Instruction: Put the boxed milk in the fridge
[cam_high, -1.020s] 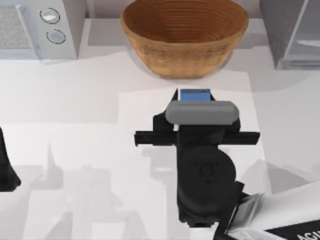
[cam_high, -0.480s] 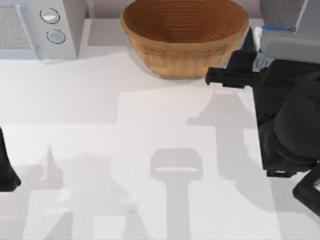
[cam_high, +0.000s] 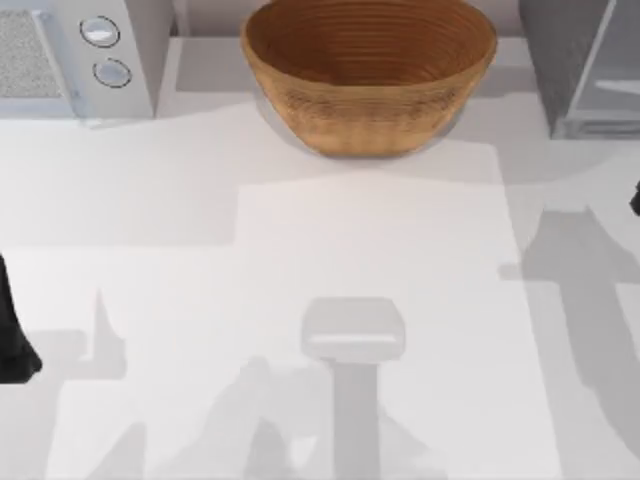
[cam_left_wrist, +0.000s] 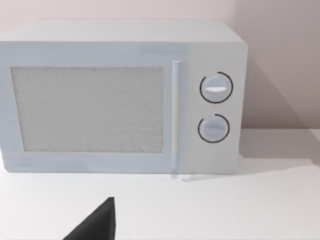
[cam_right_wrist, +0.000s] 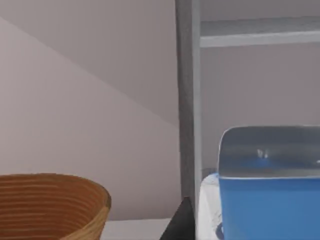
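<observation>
Two arms at the near side of the table (cam_high: 300, 200). The left arm (cam_high: 12, 340) sits parked at the top view's left edge, and a sliver of the right arm (cam_high: 636, 200) shows at the right edge. The left end effector (cam_left_wrist: 97, 225) hangs low over the white surface, facing the microwave (cam_left_wrist: 120, 95). Released or clenched, I cannot tell.

Over to the right wrist view. The right end effector (cam_right_wrist: 252, 227) is grasping the boxed milk (cam_right_wrist: 270, 205), held up off the table and close to the lens. One dark fingertip (cam_right_wrist: 181, 224) presses against its white side. The carton's blue part faces the camera, with a pale glossy face above it. The white side beside the fingertip carries a scrap of blue lettering. It runs off the frame, so its long axis cannot be told, though its edges sit square and level.

Just beyond the carton stands a grey upright post of the fridge (cam_right_wrist: 187, 100). A pale horizontal bar (cam_right_wrist: 260, 32) crosses higher up, and that post is the nearest thing ahead of the milk. The wicker bowl (cam_right_wrist: 50, 205) sits off to one side, lower than the carton and apart from it.

Three big things line the far edge in the top view. The microwave with its two round knobs (cam_high: 105, 50) stands at the left. The bowl is in the middle, apart from both neighbours. The grey fridge with its glassy panel is at the right corner.
</observation>
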